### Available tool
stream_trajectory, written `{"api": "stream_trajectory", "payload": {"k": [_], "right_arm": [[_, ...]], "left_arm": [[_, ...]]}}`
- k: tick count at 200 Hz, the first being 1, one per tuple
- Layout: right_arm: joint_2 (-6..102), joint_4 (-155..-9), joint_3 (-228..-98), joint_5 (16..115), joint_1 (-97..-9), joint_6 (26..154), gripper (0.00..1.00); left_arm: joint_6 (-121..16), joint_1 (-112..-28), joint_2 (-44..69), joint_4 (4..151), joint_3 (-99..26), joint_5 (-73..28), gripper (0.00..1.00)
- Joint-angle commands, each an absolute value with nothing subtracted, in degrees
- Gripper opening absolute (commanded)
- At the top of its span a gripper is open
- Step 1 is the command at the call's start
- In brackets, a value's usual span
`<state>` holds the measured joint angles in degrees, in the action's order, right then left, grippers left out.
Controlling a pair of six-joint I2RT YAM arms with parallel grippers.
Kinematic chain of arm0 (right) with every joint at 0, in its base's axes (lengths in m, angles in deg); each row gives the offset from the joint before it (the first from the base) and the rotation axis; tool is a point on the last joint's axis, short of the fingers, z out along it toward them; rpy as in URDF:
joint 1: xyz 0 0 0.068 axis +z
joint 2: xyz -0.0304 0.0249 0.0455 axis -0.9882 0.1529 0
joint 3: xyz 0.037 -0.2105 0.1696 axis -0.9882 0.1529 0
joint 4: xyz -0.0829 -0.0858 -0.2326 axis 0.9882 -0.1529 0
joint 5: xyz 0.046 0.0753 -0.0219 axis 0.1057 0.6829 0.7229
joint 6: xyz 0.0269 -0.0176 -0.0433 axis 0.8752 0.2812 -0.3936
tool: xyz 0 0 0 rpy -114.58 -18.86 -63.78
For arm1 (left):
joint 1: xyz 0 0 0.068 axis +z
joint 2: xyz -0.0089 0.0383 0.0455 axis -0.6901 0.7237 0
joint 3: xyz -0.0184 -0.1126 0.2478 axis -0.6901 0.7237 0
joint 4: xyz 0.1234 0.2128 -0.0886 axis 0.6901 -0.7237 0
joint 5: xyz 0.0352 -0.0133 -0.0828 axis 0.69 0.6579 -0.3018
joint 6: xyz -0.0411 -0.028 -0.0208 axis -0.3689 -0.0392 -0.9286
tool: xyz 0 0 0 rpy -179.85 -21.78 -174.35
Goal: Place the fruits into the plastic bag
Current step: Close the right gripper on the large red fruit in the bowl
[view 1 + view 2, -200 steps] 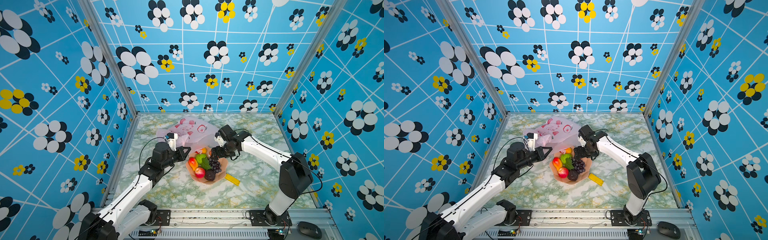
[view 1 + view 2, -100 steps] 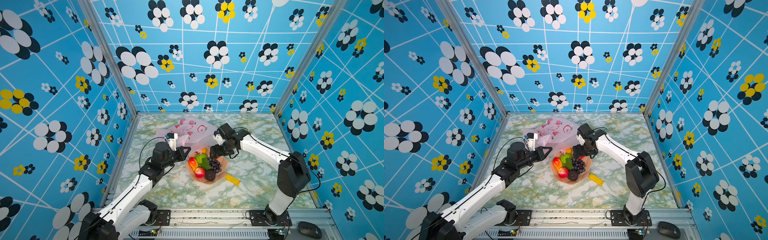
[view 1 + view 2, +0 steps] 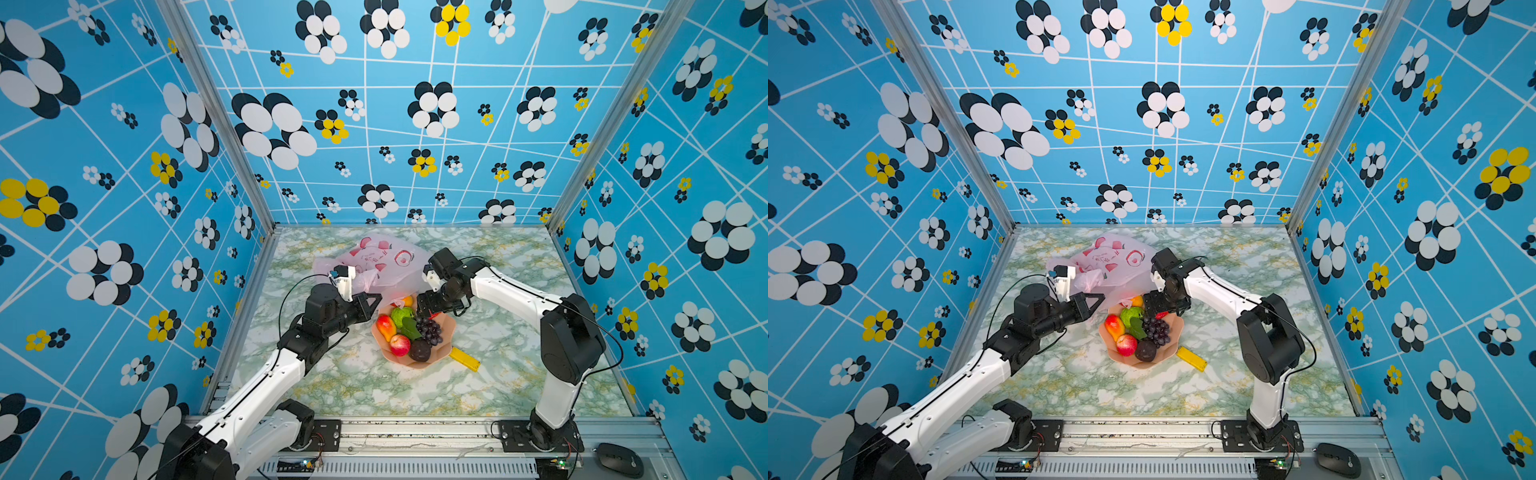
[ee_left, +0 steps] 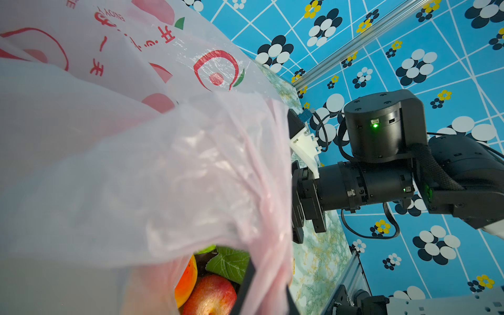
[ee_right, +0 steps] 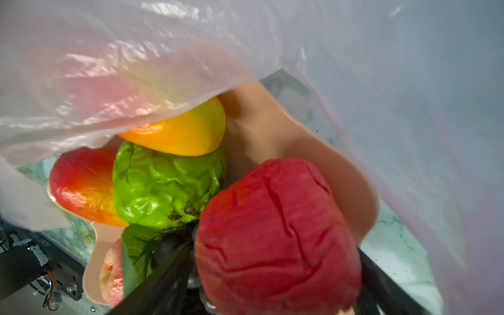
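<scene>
Fruit to grip: a wrinkled red apple (image 5: pixel 278 234) sits between the open jaws of the right end effector (image 3: pixel 430 311), just inside the far rim of the plate (image 3: pixel 445 337).
Plastic bag: the plastic bag (image 3: pixel 374 266) lies behind the plate, with its near film lifted and draped over the plate's far edge.
Left end effector: the left end effector (image 3: pixel 374 300) is pressed together on the bag's edge, just beside the plate's far-left rim, and holds the mouth up.
Step in hand: we judge it to be reaching down to grip the apple.
Doing it well: we lift the apple clear of the green fruit (image 5: pixel 163 185) and the orange-yellow mango (image 5: pixel 180 133) beside it. We then travel away from the plate under the raised film and release only once well inside. The left pinch should hold the film taut.
Apple to end effector: it sits between jaws spread wide around it, with the film arching just above.
Also on the plate: the grapes (image 3: pixel 430 330), a dark plum (image 3: pixel 419 351) and other fruits.
</scene>
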<state>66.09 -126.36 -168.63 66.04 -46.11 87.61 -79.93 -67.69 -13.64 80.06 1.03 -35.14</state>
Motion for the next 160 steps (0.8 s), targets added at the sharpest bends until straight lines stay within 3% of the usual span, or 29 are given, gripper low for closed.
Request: {"api": "stream_trajectory", "payload": {"k": [1,85,160], "right_arm": [[67.75,-126.59,-170.53,65.65,-45.97,86.58,0.88],[64.62,-124.76,-168.56,66.13,-46.02,88.21,0.64],[61.47,-121.86,-166.21,71.02,-46.38,91.12,0.61]], "left_arm": [[-80.22,-68.07,-14.19,81.41,1.45,-34.69,0.00],[-80.48,-68.08,-14.15,81.74,1.83,-34.43,0.00],[-80.97,-68.16,-14.15,81.91,1.97,-34.35,0.00]]}}
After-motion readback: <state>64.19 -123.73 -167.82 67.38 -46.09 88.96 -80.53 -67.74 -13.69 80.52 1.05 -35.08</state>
